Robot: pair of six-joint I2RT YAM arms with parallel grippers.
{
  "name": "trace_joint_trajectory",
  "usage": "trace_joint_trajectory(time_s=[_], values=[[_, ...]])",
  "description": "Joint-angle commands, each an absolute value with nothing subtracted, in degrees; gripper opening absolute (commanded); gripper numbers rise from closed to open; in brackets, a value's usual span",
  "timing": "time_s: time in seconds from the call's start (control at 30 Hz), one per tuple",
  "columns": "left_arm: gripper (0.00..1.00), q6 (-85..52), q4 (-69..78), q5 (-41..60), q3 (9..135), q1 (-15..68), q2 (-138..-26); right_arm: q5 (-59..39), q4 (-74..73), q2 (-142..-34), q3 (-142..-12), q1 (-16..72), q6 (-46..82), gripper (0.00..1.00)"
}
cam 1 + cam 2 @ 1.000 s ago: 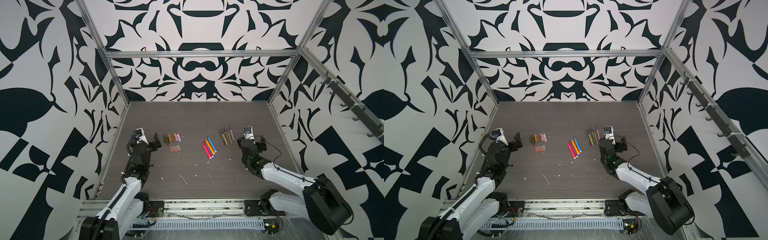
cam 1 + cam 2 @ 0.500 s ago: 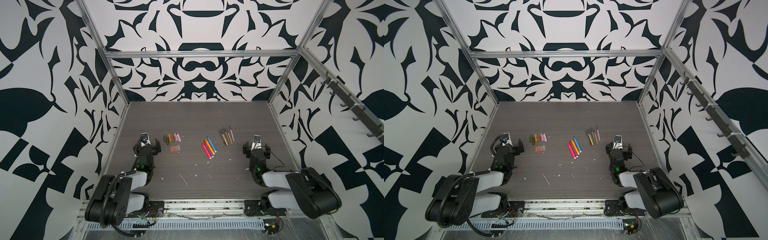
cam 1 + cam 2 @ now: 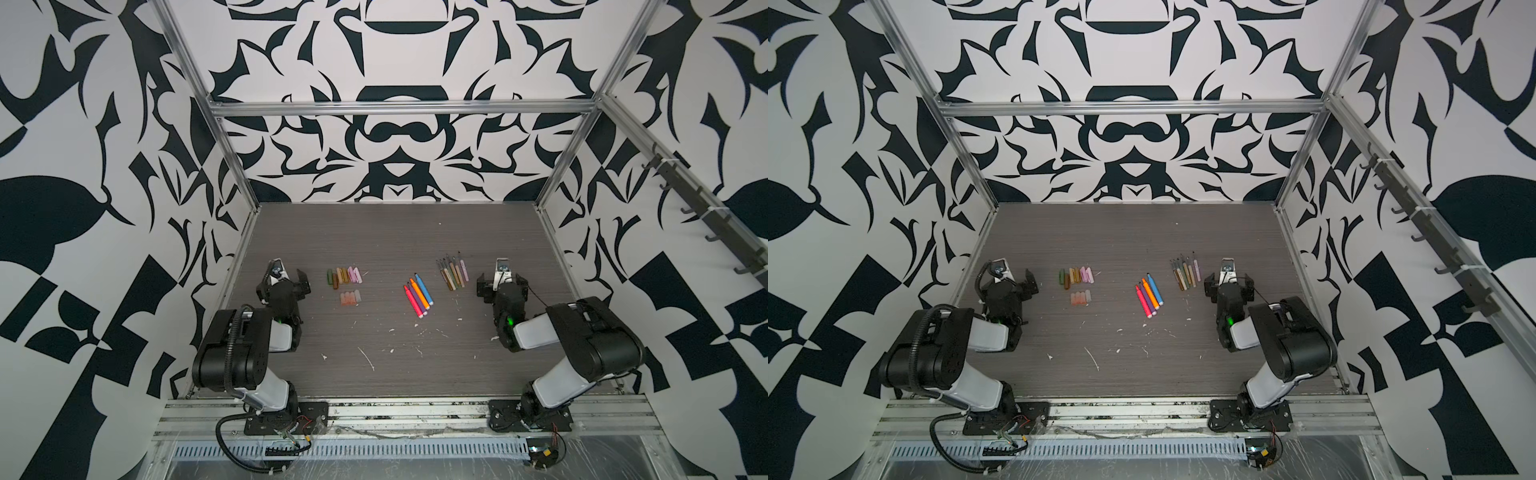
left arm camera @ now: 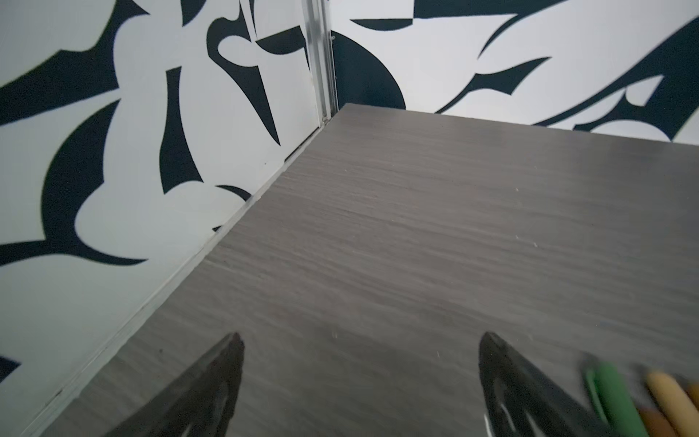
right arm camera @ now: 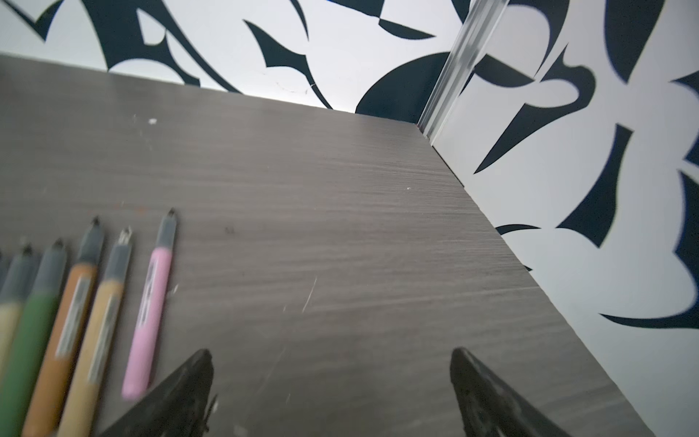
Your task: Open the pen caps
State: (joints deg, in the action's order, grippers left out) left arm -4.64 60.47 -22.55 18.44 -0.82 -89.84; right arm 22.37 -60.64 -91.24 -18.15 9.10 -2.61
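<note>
A row of muted pen caps (image 3: 344, 276) lies on the table left of centre, with several pale translucent caps (image 3: 350, 298) just in front of it; both top views show them (image 3: 1077, 276). Several bright pens (image 3: 419, 295) lie in the middle and thin uncapped pens (image 3: 452, 272) to their right. My left gripper (image 3: 285, 279) is open and empty, left of the caps; a green cap (image 4: 614, 397) shows beside its finger. My right gripper (image 3: 501, 283) is open and empty, right of the thin pens, with a pink pen (image 5: 149, 302) nearest.
Small white scraps (image 3: 368, 357) dot the dark wood table (image 3: 395, 232) in front of the pens. Patterned walls with metal posts (image 3: 235, 166) close in the left, right and back sides. Both arms' bases (image 3: 270, 415) sit on the front rail.
Both arms have folded back, their elbows and upper links now raised over the front of the table. The grippers stay open near the same spots. Pens and caps have not moved.
</note>
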Motion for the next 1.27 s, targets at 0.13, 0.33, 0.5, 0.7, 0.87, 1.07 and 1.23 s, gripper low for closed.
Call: trace_joint_trajectory(time_s=[0.13,0.33,0.5,0.7,0.87,1.07,1.23], values=[[0.99,-7.08,55.99,-18.25,19.99,-1.84,-89.3,16.35,-54.52,-89.22,-19.43,6.5,0.76,1.0],[0.99,-1.12,60.78,-3.05,17.39,-1.83,-89.38,9.79,-71.33,-90.44,-11.41,7.65,-2.23,1.0],[0.99,-5.61,51.36,-3.83,22.22,-4.73,-89.6,11.63,-51.96,-89.69,-20.95,4.93,0.5,1.0],[0.99,-5.45,52.62,-3.88,21.61,-4.74,-89.39,8.73,-52.87,-89.08,-20.13,5.54,-0.73,1.0],[0.99,-5.45,52.75,-3.87,21.58,-4.73,-89.4,5.92,-54.69,-88.89,-19.0,5.51,-1.7,1.0],[0.99,-5.45,52.73,-3.89,21.54,-4.7,-89.39,4.71,-52.01,-89.61,-21.05,4.8,-0.7,1.0],[1.0,-5.41,52.73,-3.86,21.54,-4.69,-89.45,4.91,-52.78,-88.55,-19.67,4.06,-0.02,1.0]])
